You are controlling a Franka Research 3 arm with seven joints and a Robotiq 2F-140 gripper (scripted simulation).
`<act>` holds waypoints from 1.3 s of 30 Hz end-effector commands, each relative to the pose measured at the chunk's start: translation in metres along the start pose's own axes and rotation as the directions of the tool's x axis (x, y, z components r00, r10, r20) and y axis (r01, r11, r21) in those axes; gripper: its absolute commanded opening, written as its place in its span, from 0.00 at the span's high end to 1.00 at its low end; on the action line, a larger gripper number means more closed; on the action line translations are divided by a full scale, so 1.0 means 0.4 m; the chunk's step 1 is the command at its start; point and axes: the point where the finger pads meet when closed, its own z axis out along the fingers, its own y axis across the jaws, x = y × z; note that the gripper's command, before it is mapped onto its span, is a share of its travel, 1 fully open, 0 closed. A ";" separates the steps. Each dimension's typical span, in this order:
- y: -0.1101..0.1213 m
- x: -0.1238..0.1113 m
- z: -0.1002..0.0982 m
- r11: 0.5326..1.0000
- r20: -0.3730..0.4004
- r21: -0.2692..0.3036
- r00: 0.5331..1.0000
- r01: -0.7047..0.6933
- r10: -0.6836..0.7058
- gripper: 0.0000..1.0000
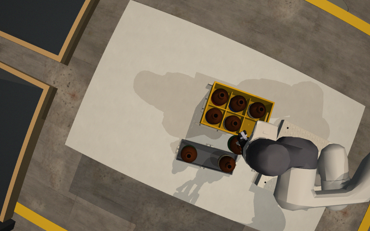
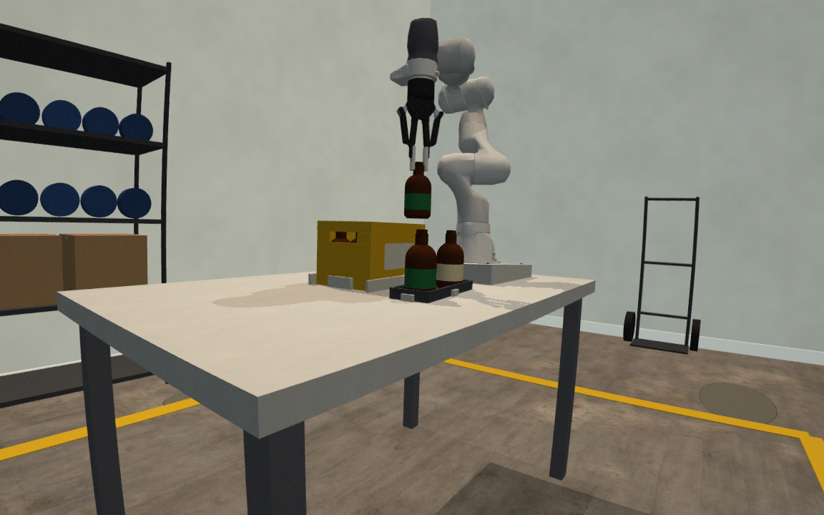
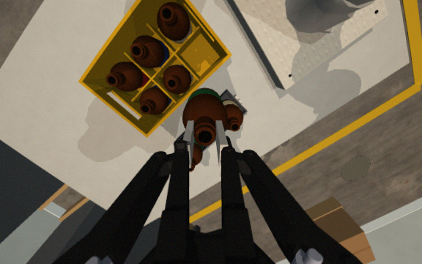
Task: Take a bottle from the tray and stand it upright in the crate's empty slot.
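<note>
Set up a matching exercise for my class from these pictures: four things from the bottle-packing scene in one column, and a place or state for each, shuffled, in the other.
Things
1. green-banded bottle
2. cream-banded bottle
3. yellow crate
4. gripper

Places or states
A. stands in the dark tray
B. shut on a bottle neck
C. hangs in the air above the table
D. holds five bottles, one slot free

Pairs: 1-C, 2-A, 3-D, 4-B

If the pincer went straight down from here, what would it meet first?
The pincer, shut on a green-label bottle, points down. The bottle's base would probably land on the table between the tray and the crate; depth is unclear.
</note>
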 end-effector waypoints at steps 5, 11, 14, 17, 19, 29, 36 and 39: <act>-0.008 0.051 -0.002 1.000 -0.003 0.001 1.000 0.013 -0.013 1.00; -0.011 0.074 -0.002 1.000 -0.003 0.001 1.000 0.013 -0.013 1.00; -0.013 0.091 -0.002 1.000 -0.003 0.001 1.000 0.013 -0.013 1.00; -0.015 0.107 -0.002 1.000 -0.003 0.001 1.000 0.013 -0.013 1.00; -0.016 0.117 -0.002 1.000 -0.003 0.001 1.000 0.013 -0.013 1.00; -0.020 0.155 -0.002 1.000 -0.003 0.001 1.000 0.013 -0.013 1.00; -0.023 0.184 -0.003 1.000 -0.003 0.001 1.000 0.013 -0.013 1.00; -0.024 0.195 -0.003 1.000 -0.003 0.001 1.000 0.013 -0.013 1.00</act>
